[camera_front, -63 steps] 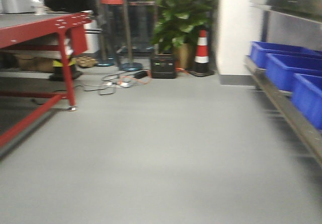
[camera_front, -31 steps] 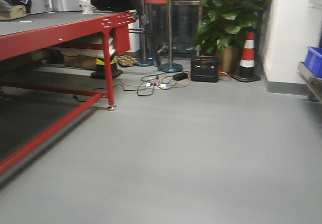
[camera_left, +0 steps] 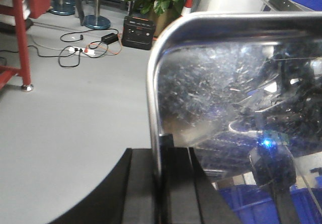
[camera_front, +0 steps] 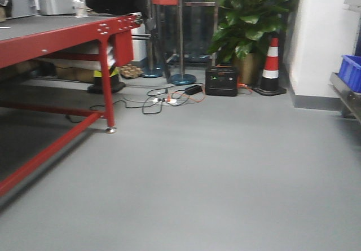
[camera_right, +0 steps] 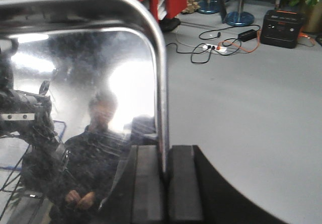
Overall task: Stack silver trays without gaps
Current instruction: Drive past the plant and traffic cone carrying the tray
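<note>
- The front view has swung. A second ago the shelf (camera_front: 345, 93) filled the right side with its full row. Half a second ago it had almost left the frame, and now only its end and one blue bin (camera_front: 351, 73) show at the right edge. You should read this as the base turning away from the shelf with its load. In my judgement this is transport, and stacking has not begun.
- Floor (camera_front: 225, 177): grey and smooth, and it runs bare through the middle of the room to the far wall.
- Red counter (camera_front: 51, 34): it runs along the left. Its corner leg sits nearer the left edge of view than half a second ago. A grey box (camera_front: 53, 4) stands at its far end. You can see no tray on it, so the stacking place cannot be told.
- Potted plant (camera_front: 254, 14): it stands at the far wall.
- Silver tray (camera_left: 226, 83): it is airborne over the floor, with no counter under it. Each wrist view shows a rounded corner and a rolled rim. It appears to be one tray held at opposite rims.
- Left claw (camera_left: 160, 151): clenched on the tray's rim, which runs up between the fingers.
- Right claw (camera_right: 164, 156): clenched likewise on the rim.
- Small items by the far wall: a traffic cone (camera_front: 271, 65), a black power unit (camera_front: 221, 80), and loose cables (camera_front: 163, 100) on the floor just beside the unit.
</note>
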Tool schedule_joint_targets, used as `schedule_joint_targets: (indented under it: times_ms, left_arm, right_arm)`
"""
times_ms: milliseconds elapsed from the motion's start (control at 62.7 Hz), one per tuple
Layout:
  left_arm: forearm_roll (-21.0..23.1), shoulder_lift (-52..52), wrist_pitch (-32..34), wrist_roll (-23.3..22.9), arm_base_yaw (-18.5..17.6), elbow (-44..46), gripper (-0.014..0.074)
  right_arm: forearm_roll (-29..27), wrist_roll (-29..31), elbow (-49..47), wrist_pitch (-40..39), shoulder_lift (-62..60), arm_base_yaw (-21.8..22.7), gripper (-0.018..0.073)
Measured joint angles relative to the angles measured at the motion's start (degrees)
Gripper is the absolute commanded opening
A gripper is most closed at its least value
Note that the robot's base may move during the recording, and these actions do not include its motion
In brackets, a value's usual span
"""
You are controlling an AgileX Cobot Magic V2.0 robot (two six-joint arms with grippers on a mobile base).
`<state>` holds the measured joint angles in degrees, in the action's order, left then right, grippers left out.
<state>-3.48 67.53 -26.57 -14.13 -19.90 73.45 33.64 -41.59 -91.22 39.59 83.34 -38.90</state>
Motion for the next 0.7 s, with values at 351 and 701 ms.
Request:
schedule_joint_targets:
  times_ms: [351,701]
  left_arm:
    - [0.0,0.0,0.0,0.0,0.0,0.0,-0.0017]
    - [0.0,0.0,0.2,0.0,0.0,0.0,-0.0017]
  right_arm:
    - [0.1,0.0,0.0,-0.4,0.0,0.1,-0.0078]
    - [0.3,0.0,0.0,-0.9,0.0,0.2,-0.0078]
